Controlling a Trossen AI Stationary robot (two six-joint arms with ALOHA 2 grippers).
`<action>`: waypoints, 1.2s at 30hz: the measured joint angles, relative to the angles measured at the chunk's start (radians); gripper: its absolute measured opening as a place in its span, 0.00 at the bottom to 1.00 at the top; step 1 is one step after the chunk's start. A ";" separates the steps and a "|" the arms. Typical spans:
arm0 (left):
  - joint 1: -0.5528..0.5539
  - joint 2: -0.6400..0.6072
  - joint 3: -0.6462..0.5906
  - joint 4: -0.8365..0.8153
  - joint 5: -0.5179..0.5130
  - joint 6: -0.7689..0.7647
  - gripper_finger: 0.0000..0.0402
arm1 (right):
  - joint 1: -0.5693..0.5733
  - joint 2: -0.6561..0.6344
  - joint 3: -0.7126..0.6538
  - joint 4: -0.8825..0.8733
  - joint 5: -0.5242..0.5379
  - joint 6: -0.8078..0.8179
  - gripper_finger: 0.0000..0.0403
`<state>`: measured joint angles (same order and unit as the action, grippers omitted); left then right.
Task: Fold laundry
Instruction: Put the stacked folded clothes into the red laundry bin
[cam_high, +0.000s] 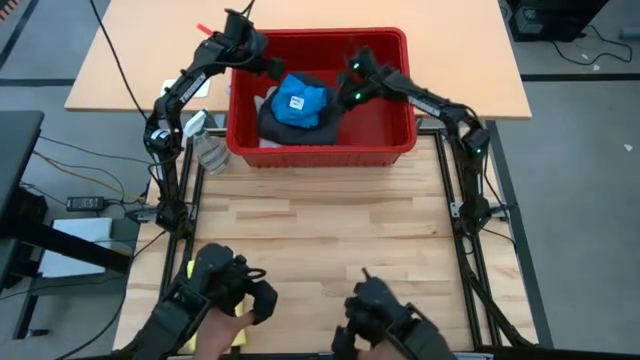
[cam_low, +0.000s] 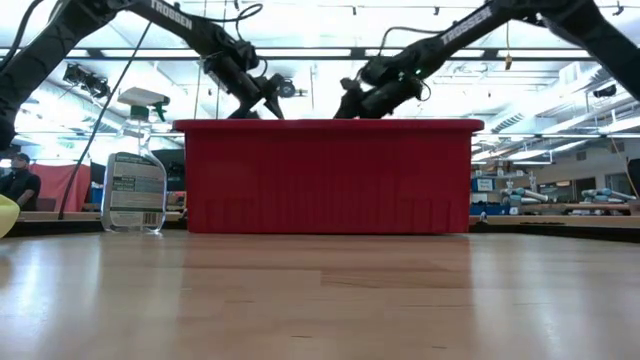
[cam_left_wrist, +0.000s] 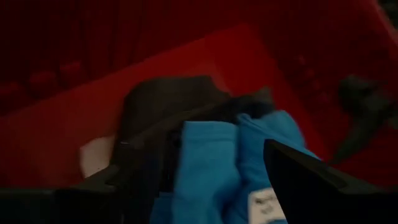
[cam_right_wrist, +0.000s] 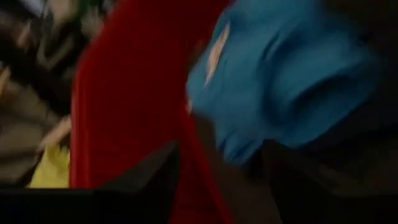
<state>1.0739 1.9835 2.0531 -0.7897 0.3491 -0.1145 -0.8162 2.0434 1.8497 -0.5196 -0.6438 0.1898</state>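
On the left of the wooden table (cam_high: 330, 235) stands a clear spray bottle (cam_high: 208, 146), just beside the red basket (cam_high: 390, 140). The left gripper (cam_high: 271, 68) hangs over the left side of the basket. Its two dark fingers (cam_left_wrist: 311, 180) are spread apart, with nothing between them. Right under it, inside the basket, a bright blue piece (cam_high: 300, 103) lies on top of a dark grey pile of clothes (cam_high: 285, 130). A bit of white cloth (cam_high: 268, 142) peeks out from under the pile. The right gripper (cam_high: 350, 88) hangs over the middle of the basket, just beside the blue piece. Its fingers look apart too, holding nothing. At the near edge, a yellow cloth (cam_high: 238, 335) shows a little.
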 joint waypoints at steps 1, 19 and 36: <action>0.000 0.000 0.007 -0.011 0.020 0.002 0.70 | 0.014 0.015 -0.001 -0.014 -0.001 -0.008 0.55; -0.042 0.002 0.097 -0.255 0.043 0.081 0.70 | 0.016 0.098 0.001 0.606 0.406 -0.027 0.47; -0.332 -0.025 -0.060 -0.125 -0.138 0.286 0.50 | 0.002 0.079 0.000 0.252 0.187 0.210 0.47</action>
<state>0.7414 1.9583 1.9929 -0.9143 0.2107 0.1712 -0.8141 2.1227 1.8496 -0.2676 -0.4569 0.3998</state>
